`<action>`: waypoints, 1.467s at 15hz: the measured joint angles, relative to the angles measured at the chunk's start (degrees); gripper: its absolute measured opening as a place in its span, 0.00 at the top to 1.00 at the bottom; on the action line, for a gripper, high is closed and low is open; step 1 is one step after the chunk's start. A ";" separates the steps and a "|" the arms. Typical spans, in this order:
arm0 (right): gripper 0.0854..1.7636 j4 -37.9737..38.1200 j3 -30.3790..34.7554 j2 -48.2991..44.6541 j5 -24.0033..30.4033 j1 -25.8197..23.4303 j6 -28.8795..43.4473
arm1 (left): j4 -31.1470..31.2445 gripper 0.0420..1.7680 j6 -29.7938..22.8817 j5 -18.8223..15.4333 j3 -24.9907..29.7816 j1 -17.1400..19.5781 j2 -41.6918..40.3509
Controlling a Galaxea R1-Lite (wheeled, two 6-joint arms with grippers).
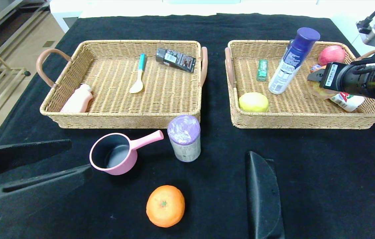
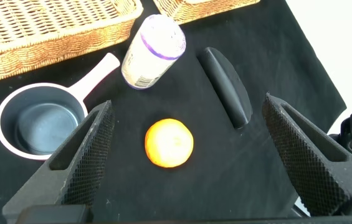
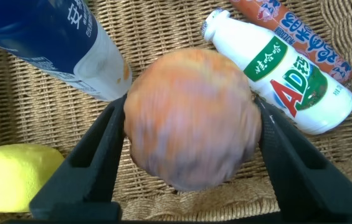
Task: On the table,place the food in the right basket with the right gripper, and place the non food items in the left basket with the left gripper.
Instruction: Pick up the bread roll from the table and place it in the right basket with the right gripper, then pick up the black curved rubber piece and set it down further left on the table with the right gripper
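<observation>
Right claw [image 3: 188,155], fingers flanking the bun [image 3: 191,118], grip state unclear, over right basket [image 1: 301,121] between blue-capped bottle [image 1: 291,61] and white drink bottle [image 3: 281,74]; left claw [image 2: 191,155] released left of orange [image 2: 169,143].

two wicker baskets [image 1: 121,118] [image 1: 303,119] are sitting on the table, one orange [image 1: 165,206], one pink saucepan [image 1: 116,156], one purple-lidded canister [image 1: 184,138], one black pouch [image 1: 262,196].

A matt black cloth covered the table [image 1: 323,172]. Both the left basket [image 1: 121,116] and right basket [image 1: 301,118] were rough woven wicker. The pink saucepan [image 1: 116,156] looked smooth and glossy, the orange [image 1: 165,205] dimpled, the bottle [image 1: 291,61] shiny plastic, and the bun [image 3: 191,118] soft and matt.
</observation>
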 joint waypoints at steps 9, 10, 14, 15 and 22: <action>0.08 1.79 0.95 -1.95 0.04 1.61 -0.39 | 0.00 0.03 0.00 0.00 0.00 0.00 -0.11; 0.08 3.72 1.43 -2.95 0.04 2.73 -0.72 | 0.00 0.03 0.00 0.00 0.00 0.00 -0.11; 0.06 15.59 4.05 -8.35 -0.88 10.95 -0.67 | 0.09 0.03 0.59 0.00 0.00 0.00 -0.11; 0.06 17.75 4.90 -9.58 -0.96 13.29 -0.41 | 0.11 0.03 0.67 -0.02 0.05 0.00 -0.11; 0.04 20.44 10.61 -9.75 -1.60 23.69 9.06 | 0.11 0.03 0.69 0.00 0.16 0.00 -0.09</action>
